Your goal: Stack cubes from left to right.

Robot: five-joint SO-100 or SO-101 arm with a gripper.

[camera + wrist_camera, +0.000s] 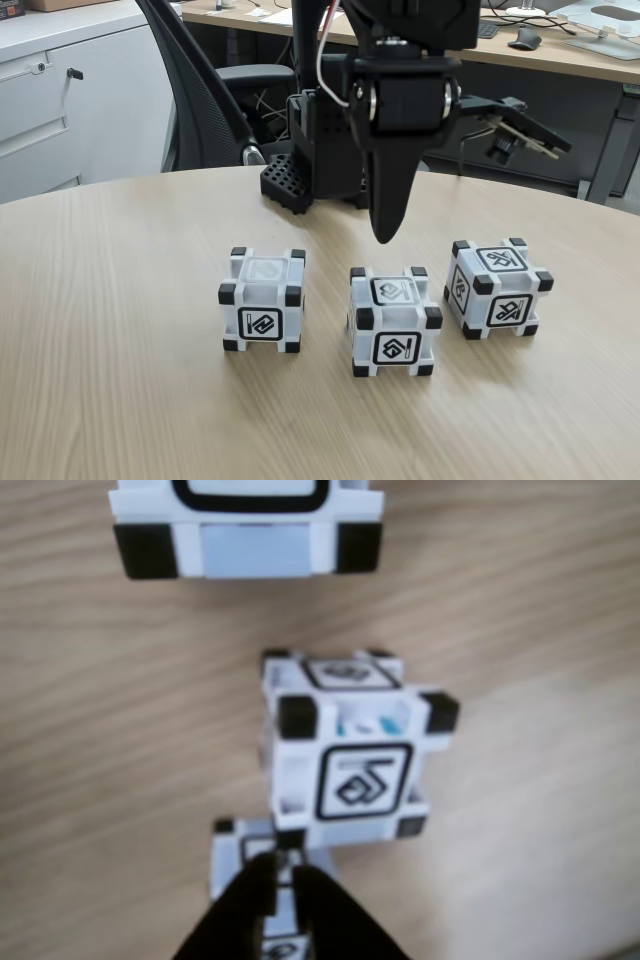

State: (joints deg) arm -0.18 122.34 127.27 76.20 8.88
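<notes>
Three cubes sit apart in a row on the wooden table [110,300]: left cube [262,300], middle cube [394,320], right cube [497,287]. The tool [386,236] hangs above them, behind the middle cube, its fingers nearly closed and holding nothing.

Landmark: we take the middle cube [394,320] on the table [110,330].
Left cube [262,299]: left of it, apart, slightly farther back.
Right cube [497,286]: right of it, apart, farther back.
Gripper [387,235]: we see it above and just behind the landmark.
</notes>
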